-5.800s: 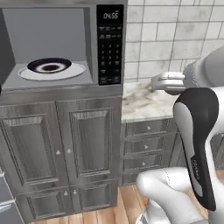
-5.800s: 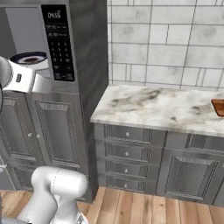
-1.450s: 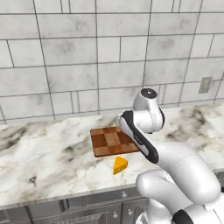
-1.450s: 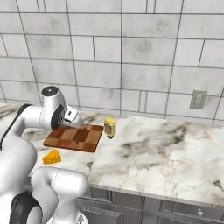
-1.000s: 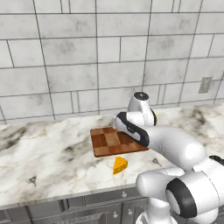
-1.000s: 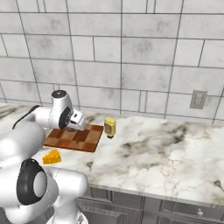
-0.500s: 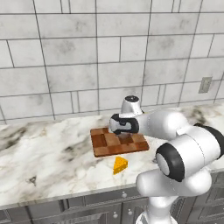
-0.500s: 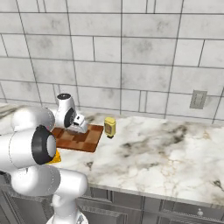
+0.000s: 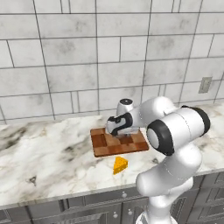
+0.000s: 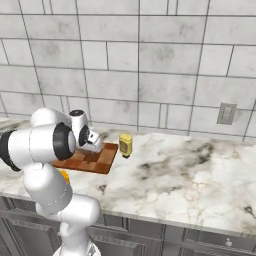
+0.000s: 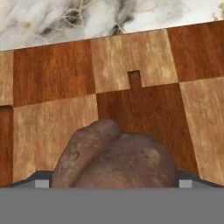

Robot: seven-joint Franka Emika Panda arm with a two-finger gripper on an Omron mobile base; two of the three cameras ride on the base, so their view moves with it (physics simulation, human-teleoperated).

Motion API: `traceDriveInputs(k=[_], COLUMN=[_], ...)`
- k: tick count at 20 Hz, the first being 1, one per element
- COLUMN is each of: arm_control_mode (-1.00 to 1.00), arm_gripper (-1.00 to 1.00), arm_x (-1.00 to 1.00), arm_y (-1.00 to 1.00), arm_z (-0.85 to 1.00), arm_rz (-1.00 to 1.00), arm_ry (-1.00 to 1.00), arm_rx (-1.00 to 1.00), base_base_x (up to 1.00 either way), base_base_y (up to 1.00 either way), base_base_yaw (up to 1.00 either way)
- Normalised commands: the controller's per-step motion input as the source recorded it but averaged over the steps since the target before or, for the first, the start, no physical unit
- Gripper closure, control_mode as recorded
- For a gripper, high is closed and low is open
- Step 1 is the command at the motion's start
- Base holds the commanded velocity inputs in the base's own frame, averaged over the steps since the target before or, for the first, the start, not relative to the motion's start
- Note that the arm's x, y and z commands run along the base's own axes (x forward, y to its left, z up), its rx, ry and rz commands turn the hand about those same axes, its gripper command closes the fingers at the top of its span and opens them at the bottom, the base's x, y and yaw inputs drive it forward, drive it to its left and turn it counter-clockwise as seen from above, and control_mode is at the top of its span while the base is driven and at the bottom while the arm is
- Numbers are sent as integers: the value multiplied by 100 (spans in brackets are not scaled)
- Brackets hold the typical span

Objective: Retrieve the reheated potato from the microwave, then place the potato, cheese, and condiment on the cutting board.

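My gripper (image 9: 113, 132) (image 10: 93, 143) points down onto the checkered cutting board (image 9: 132, 145) (image 10: 96, 161). In the hand view the brown potato (image 11: 118, 159) rests on the board (image 11: 52, 83) between the two fingertips (image 11: 41, 183), with the jaws spread wide and a sliver of gap on each side. The yellow cheese (image 9: 120, 164) lies on the counter just in front of the board; in the right base view my arm half hides it (image 10: 64, 175). The yellow condiment (image 10: 125, 145) stands upright at the board's right end. The microwave is out of view.
The marble counter (image 10: 175, 170) runs wide to the right of the bottle. A tiled wall with an outlet (image 10: 226, 113) (image 9: 204, 84) stands close behind. My own bulky arm (image 9: 175, 131) hangs over the counter's front edge beside the board.
The hand has swung left and down over the board, bringing the potato low onto it. The jaws have widened a little.
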Motion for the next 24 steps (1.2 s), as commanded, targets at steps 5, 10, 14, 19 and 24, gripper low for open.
traceDriveInputs(k=[5,10,14,19,24], arm_control_mode=[-100,-100,-100,-100,-100], arm_gripper=[-100,-100,-100,-100,-100], arm_x=[7,-43,-54,-65,-48], arm_y=[0,0,-1,-1,0], arm_z=[-16,-1,-14,0,41], arm_rz=[0,0,0,0,0], arm_ry=[0,0,2,0,0], arm_rx=[0,0,0,0,0], base_base_x=[0,0,0,0,0], base_base_y=[0,0,0,0,0], base_base_yaw=[0,0,0,0,0])
